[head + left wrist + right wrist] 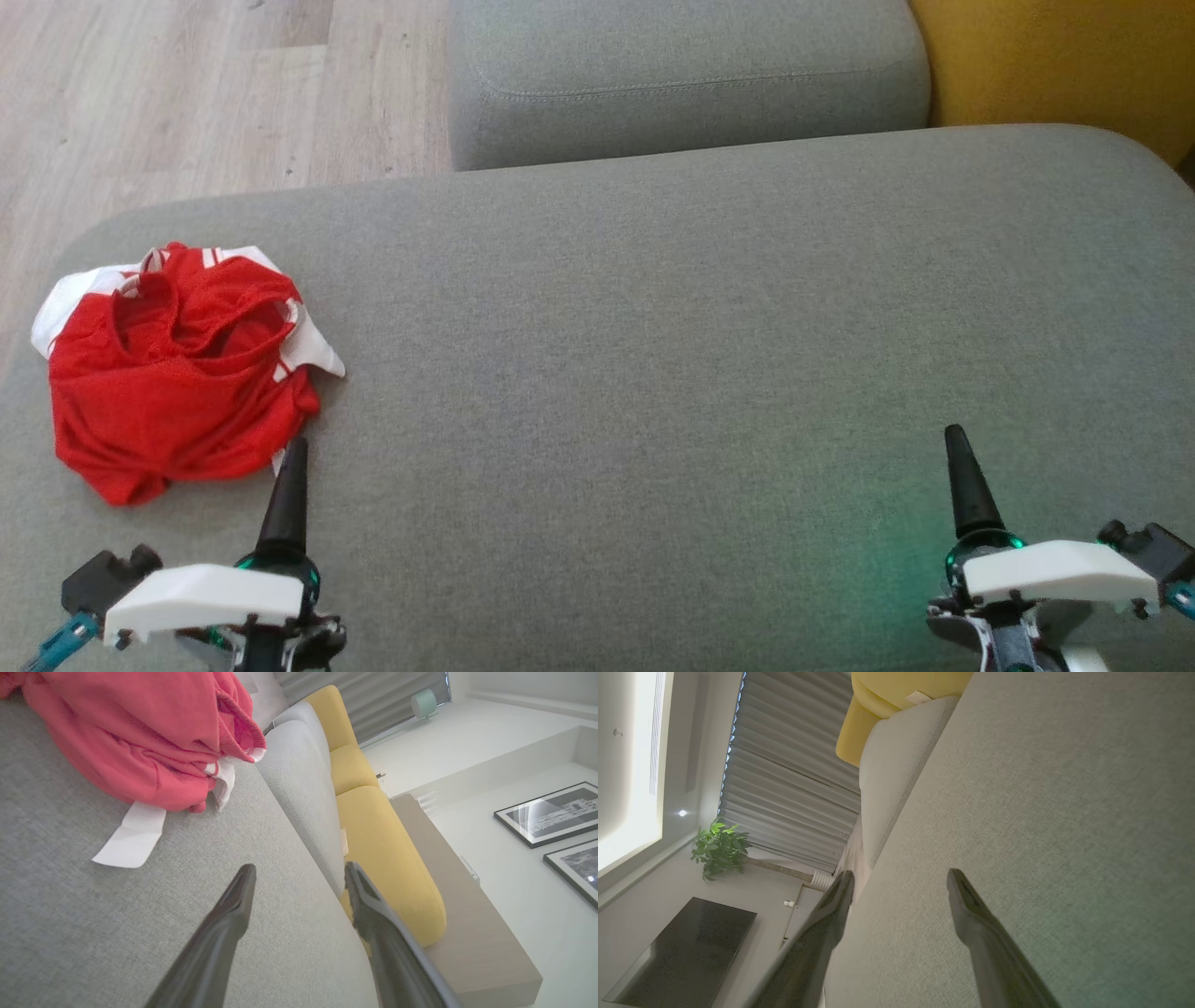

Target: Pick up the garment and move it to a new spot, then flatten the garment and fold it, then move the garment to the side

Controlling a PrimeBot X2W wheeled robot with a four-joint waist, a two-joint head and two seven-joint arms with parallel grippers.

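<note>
Grey cushion (653, 327) (garment (177, 364) near left edge)

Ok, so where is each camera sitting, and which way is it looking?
Head view: on the robot's head, looking forward and down at the grey seat and red garment; left gripper and right gripper show at the bottom.
Left wrist view: on the left wrist, looking along its open fingers toward the garment and a yellow sofa.
Right wrist view: on the right wrist, looking along its open fingers over the seat toward curtains and a plant.
Shared: head and left wrist views both show the garment.
</note>
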